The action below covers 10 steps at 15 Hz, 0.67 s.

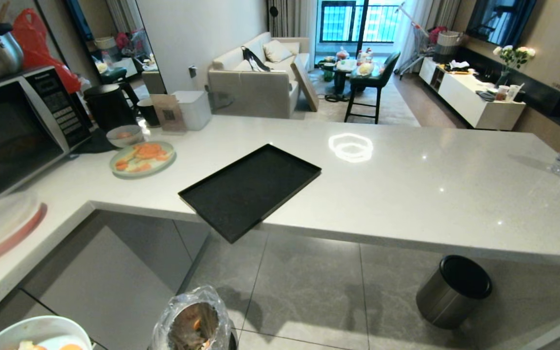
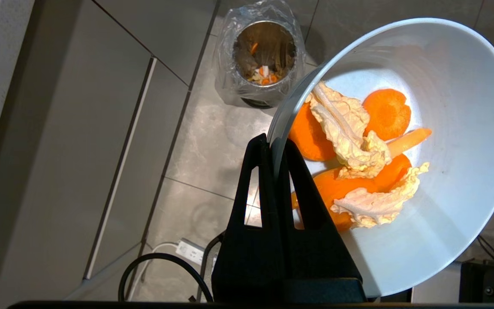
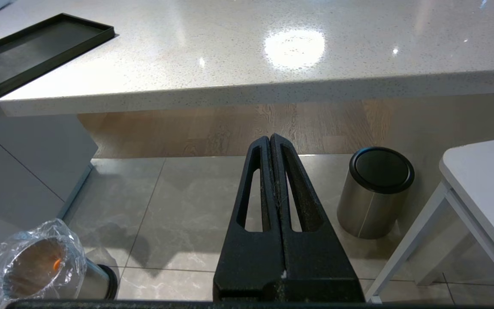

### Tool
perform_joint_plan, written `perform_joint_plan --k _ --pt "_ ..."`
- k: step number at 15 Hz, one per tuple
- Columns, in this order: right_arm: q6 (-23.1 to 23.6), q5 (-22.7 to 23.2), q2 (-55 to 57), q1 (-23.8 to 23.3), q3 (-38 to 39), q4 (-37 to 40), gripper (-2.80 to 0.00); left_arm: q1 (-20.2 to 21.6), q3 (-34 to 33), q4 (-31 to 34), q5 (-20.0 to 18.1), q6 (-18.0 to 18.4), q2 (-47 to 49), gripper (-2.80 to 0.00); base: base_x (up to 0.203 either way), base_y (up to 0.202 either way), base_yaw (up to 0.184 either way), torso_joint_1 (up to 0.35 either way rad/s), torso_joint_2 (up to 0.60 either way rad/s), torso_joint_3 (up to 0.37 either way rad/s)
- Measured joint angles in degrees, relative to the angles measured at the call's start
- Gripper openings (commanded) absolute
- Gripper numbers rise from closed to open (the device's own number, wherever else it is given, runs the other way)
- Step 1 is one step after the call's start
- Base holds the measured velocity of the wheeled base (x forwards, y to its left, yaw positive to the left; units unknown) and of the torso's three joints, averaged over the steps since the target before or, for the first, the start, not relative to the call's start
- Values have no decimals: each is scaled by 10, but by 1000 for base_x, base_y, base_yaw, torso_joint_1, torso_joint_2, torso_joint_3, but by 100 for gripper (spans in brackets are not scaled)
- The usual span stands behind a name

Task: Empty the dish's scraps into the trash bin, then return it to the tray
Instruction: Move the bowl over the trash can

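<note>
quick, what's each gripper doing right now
left gripper: shut on the rim of the dish, scraps still inside, above the trash bin.
right gripper: shut, holding nothing.

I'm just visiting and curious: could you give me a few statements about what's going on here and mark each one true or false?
1. The left gripper is pinching the dish by its rim. True.
2. The dish is already empty. False: the scraps of carrot and pale leaf are inside.
3. The tray has a bowl on it. False: nothing sits on it.
4. The trash bin holds some scraps. True.
5. The right gripper holds the lidded steel bin. False: it is shut on nothing.
</note>
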State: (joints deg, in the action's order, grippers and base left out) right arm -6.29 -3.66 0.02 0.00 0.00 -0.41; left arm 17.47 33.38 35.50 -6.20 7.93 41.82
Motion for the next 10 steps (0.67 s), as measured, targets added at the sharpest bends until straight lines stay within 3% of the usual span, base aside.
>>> perform_joint_plan --k 10 --pt "0 0 0 0 0 0 -280 -15 4 0 0 -1 0 -280 0 0 0 0 0 0"
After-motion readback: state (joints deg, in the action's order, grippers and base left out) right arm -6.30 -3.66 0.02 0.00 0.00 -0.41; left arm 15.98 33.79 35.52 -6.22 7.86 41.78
